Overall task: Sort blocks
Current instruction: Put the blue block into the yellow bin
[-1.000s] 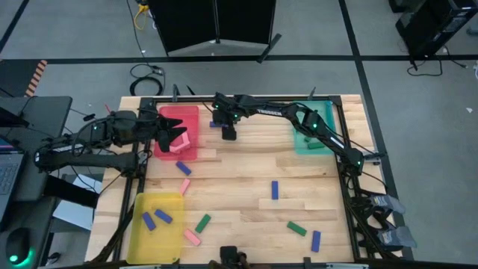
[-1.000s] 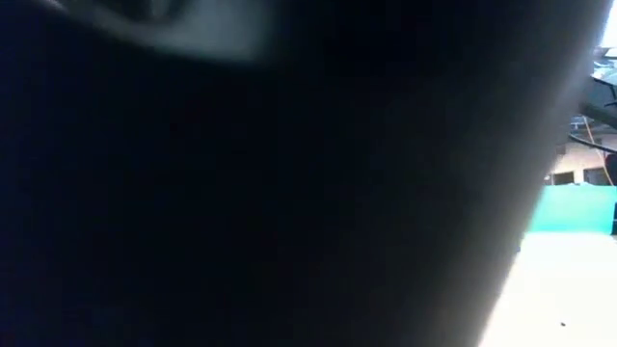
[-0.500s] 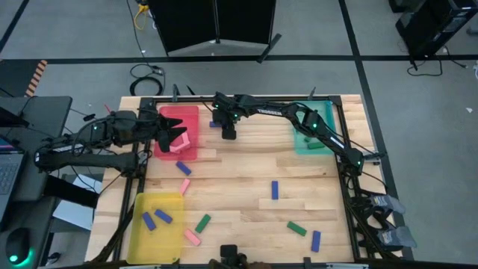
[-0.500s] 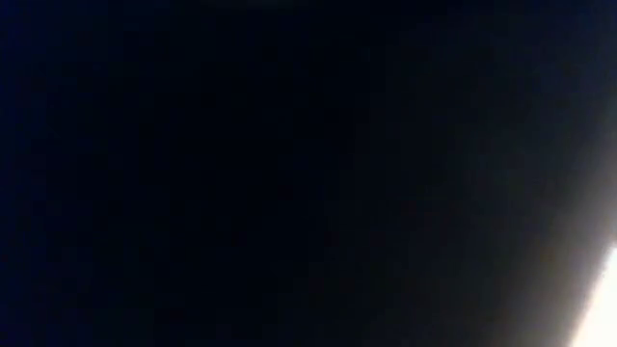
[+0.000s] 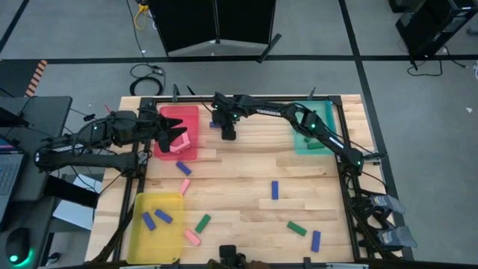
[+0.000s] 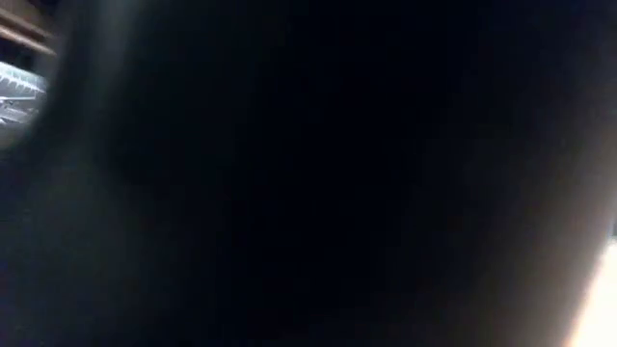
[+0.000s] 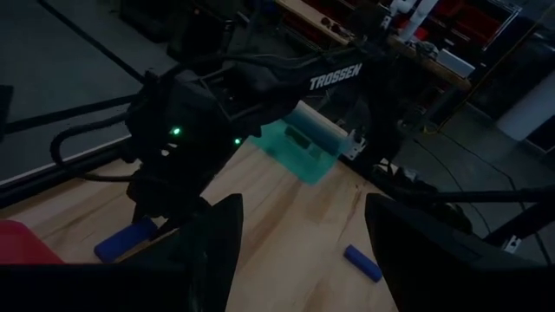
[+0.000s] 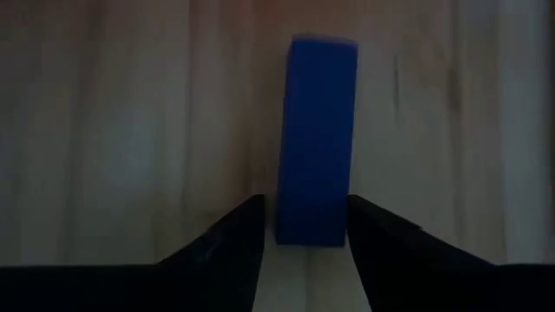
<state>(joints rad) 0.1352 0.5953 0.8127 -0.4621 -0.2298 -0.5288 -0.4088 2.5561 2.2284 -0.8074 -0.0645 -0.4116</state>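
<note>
A blue block [image 5: 215, 124] [image 8: 316, 130] lies flat on the wood near the table's far edge. My right gripper [image 5: 228, 133] [image 8: 305, 217] is down at it, open, one finger on each side of one end of the block. My left gripper [image 5: 178, 137] [image 7: 303, 243] hovers open over the red tray [image 5: 190, 116], where a pink block [image 5: 179, 148] lies. The left wrist view shows the same blue block [image 7: 130, 238] under the right arm. A dark shape fills the low view. My right gripper comes at the blue block from above, its fingers [image 8: 234, 238] on either side of the block's end [image 8: 314, 227]. A thin gap shows at one finger. The other finger is close against the block's edge, and I cannot tell whether it touches. The block lies flat on the table.
The teal tray [image 5: 314, 127] at the far right holds green blocks. The yellow tray [image 5: 157, 243] at the near left holds two blue blocks [image 5: 155, 218]. Loose blocks lie on the wood: pink [image 5: 184, 169], blue [image 5: 274, 190], green [image 5: 296, 229], blue [image 5: 315, 240], green [image 5: 202, 223].
In the high view both arms and all blocks stand as before. The dark shape close to the low camera has spread, hiding the teal tray and table strip that showed at the right a second ago.
</note>
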